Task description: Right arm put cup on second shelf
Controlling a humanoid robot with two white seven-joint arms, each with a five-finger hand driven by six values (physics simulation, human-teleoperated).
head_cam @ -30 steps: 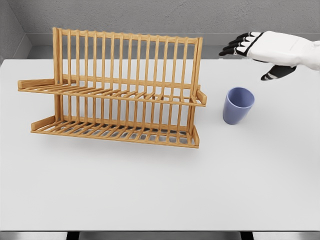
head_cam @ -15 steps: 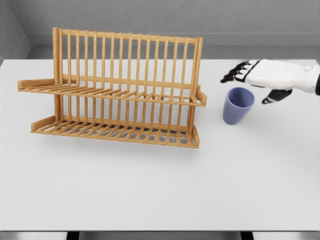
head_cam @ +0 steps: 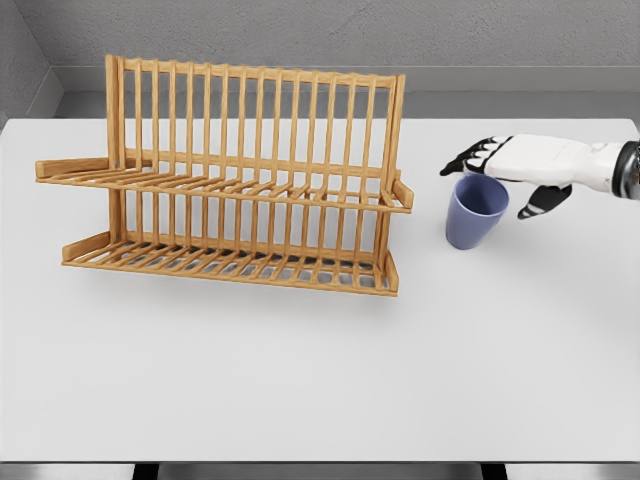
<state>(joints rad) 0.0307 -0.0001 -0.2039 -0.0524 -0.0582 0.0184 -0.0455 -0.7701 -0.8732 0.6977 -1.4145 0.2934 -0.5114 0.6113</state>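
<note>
Your right hand (head_cam: pixel 515 165) hovers spread just behind the cup (head_cam: pixel 477 211), gripping nothing. The cup stands on the table (head_cam: pixel 320 380) right of the rack (head_cam: pixel 235 175); grasp, lift and placing on the 2nd shelf remain.

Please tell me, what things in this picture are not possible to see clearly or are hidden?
- Head view: whether the right hand touches the cup; the hand overlaps the far rim, so contact cannot be judged.
- Head view: the right arm past the wrist, cut off by the right edge.
- Head view: the left arm, out of view.
- Head view: the table behind the dish rack, partly screened by its slats.
</note>
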